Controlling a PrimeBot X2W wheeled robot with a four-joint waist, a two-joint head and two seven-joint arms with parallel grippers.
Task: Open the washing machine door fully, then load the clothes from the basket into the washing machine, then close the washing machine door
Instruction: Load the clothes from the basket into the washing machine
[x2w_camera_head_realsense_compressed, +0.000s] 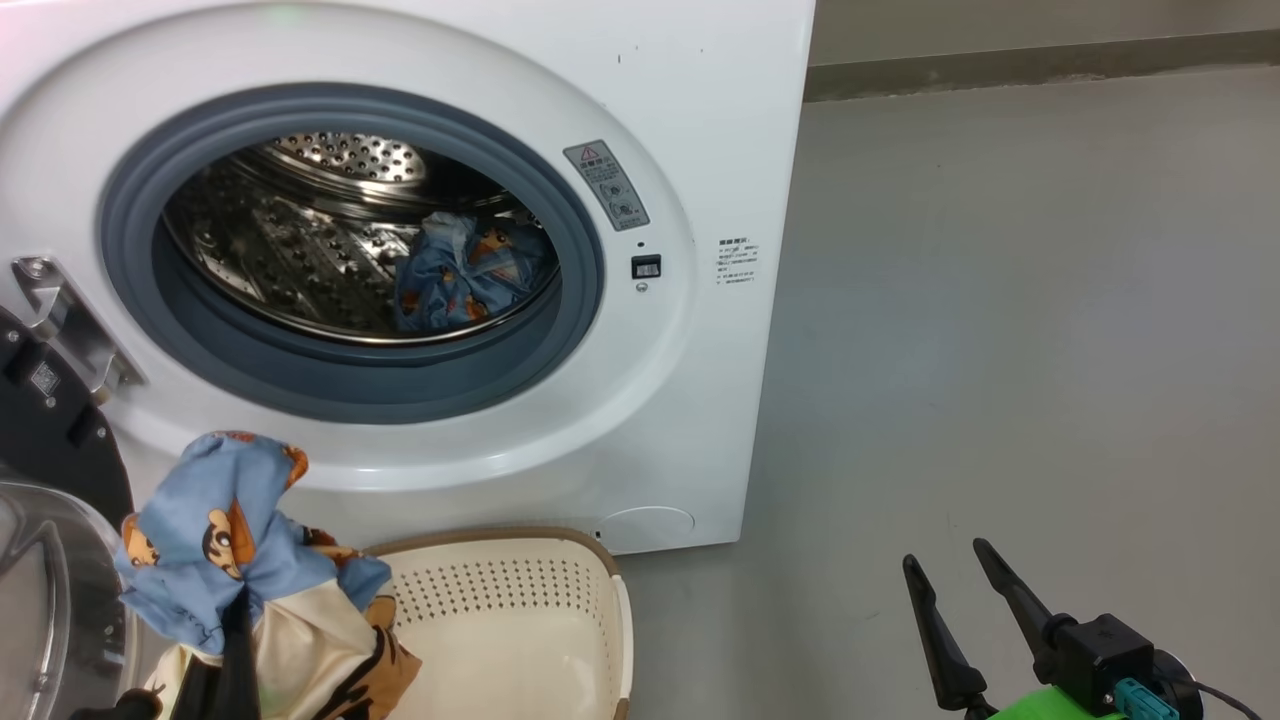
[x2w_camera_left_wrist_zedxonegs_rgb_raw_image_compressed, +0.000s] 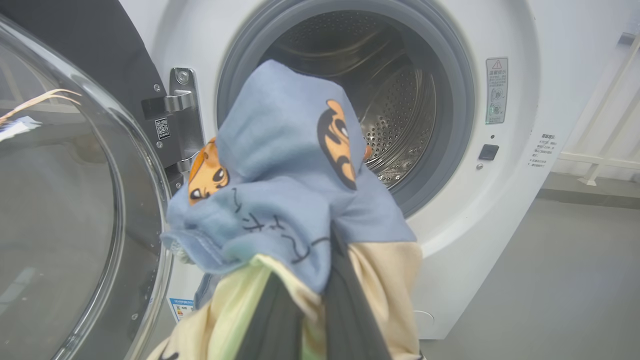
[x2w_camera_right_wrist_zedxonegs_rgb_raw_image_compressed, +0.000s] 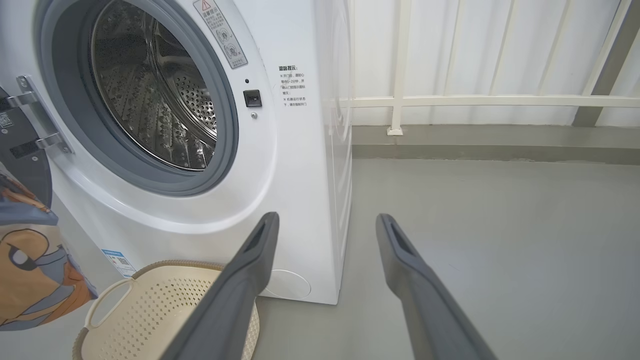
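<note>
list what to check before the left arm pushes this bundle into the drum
1. washing machine door swung clear of the opening: ok.
2. left tool shut on the clothes: ok.
3. drum mouth free, one blue piece lying deep inside: ok.
4. Loose ends gathered: not ok, cream cloth hangs below the grip.
5. right tool out of the path, open, off to the right: ok.
6. basket emptied: cannot tell, the bundle hides its near corner.
</note>
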